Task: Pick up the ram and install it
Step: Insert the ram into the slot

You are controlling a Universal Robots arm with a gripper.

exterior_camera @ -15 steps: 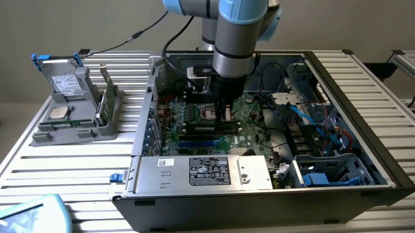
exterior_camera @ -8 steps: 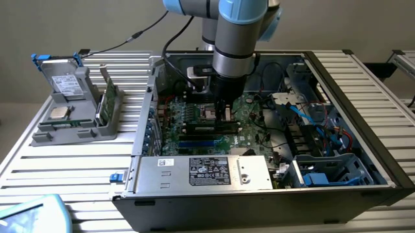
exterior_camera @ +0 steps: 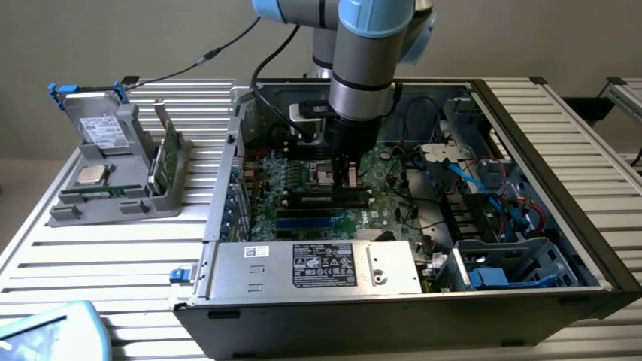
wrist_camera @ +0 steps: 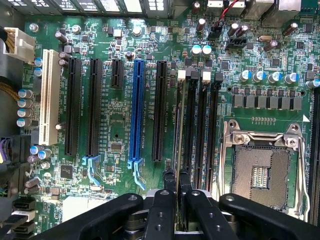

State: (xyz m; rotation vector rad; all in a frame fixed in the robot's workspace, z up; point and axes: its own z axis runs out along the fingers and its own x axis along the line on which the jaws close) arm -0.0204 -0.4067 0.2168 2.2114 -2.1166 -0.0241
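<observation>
Inside the open computer case (exterior_camera: 592,226), the gripper (wrist_camera: 179,185) pinches the ram (wrist_camera: 178,125), its fingers (wrist_camera: 165,205) pressed against the edge-on stick. The stick stands along the memory slot nearest the black expansion slots (wrist_camera: 160,110). The processor socket (wrist_camera: 260,172) lies just beside, and blue cables (exterior_camera: 482,177) crowd the exterior view's right.

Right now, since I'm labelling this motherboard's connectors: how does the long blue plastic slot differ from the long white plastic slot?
The long blue plastic slot sits between black slots, nearer the slim green ram stick; the long white plastic slot sits at the outer end of the row. The blue one ends in a pale blue latch; the white one shows none. Both are empty and parallel.
</observation>
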